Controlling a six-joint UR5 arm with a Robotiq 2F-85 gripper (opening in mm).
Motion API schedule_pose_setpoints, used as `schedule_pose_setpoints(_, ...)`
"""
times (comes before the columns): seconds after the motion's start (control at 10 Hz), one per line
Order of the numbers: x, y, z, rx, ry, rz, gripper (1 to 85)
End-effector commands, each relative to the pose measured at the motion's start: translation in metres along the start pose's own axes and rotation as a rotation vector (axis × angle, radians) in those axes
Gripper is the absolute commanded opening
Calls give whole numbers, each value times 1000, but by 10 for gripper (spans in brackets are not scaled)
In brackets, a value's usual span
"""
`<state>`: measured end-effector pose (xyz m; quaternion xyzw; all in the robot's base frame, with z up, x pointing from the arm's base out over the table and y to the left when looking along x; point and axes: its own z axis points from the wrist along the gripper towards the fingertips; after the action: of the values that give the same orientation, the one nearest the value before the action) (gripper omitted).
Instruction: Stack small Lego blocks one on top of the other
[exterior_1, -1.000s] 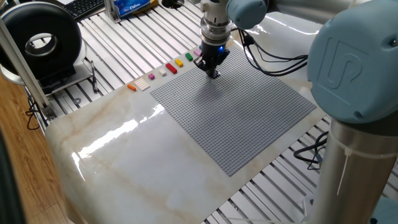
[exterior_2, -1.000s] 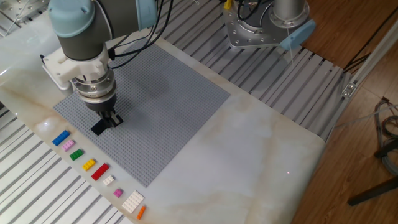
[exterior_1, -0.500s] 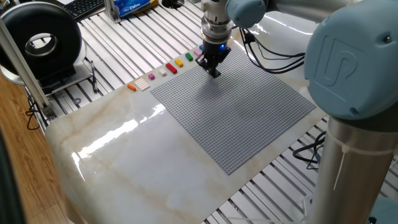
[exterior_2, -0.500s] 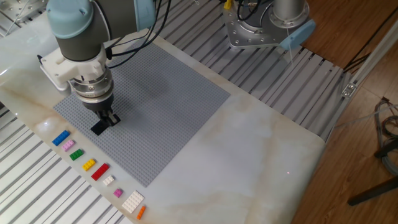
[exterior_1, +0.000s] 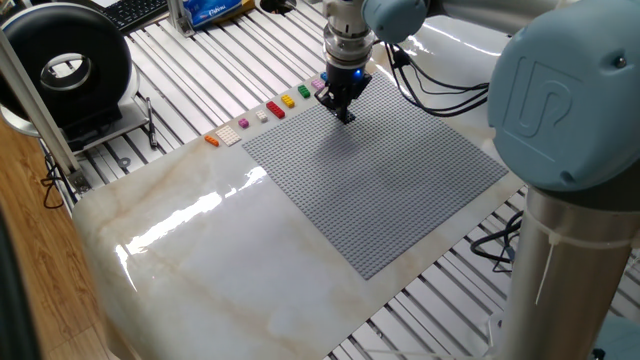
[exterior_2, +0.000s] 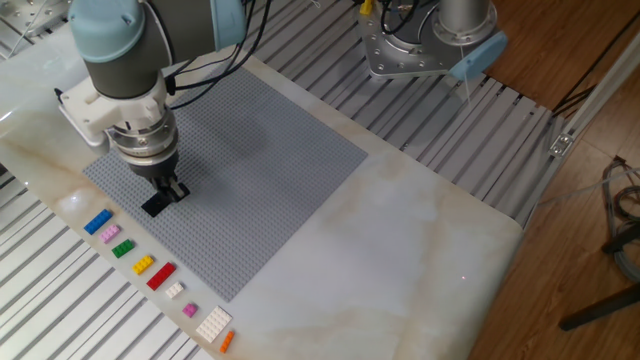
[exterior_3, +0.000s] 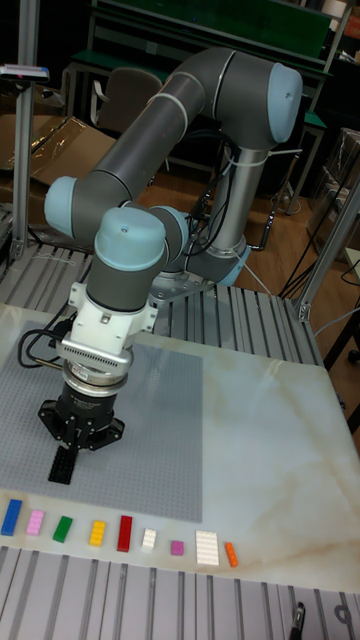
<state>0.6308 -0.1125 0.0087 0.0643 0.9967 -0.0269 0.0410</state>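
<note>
Since the earlier frames the gripper (exterior_2: 168, 190) has been shifted slightly parallel to the brick row, toward its blue-brick end, with the black Lego block (exterior_2: 156, 205) carried along in it.

The black block is pinched between the fingertips, jaws narrow and closed on it; it is seen as a long dark brick hanging at or just above the grey studded baseplate (exterior_2: 260, 170). Whether it touches the studs cannot be told. In the tall fixed view the block (exterior_3: 63, 464) is seen below the gripper (exterior_3: 78, 440), near the baseplate's front edge.

The blue Lego block (exterior_2: 97, 222) lies at the end of a row on the marble tabletop (exterior_2: 400, 240), just off the baseplate edge, with the pink-purple Lego block (exterior_2: 109, 234) just beside it. Both are untouched and unstacked.

Further along the row: a green brick (exterior_2: 123, 249), a yellow brick (exterior_2: 143, 264), a red brick (exterior_2: 160, 276), a small white brick (exterior_2: 174, 290), a small purple brick (exterior_2: 190, 311), a larger white brick (exterior_2: 213, 324) and an orange brick (exterior_2: 226, 341).

In the one fixed view the gripper (exterior_1: 343, 113) is at the baseplate's far corner, near the row.
</note>
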Motion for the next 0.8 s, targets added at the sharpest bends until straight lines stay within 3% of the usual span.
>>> schedule_pose_setpoints(0.0, -2, -2, -3, -3, 6, 3, 10)
schedule_pose_setpoints(0.7, -16, -8, 7, -8, -12, -8, 10)
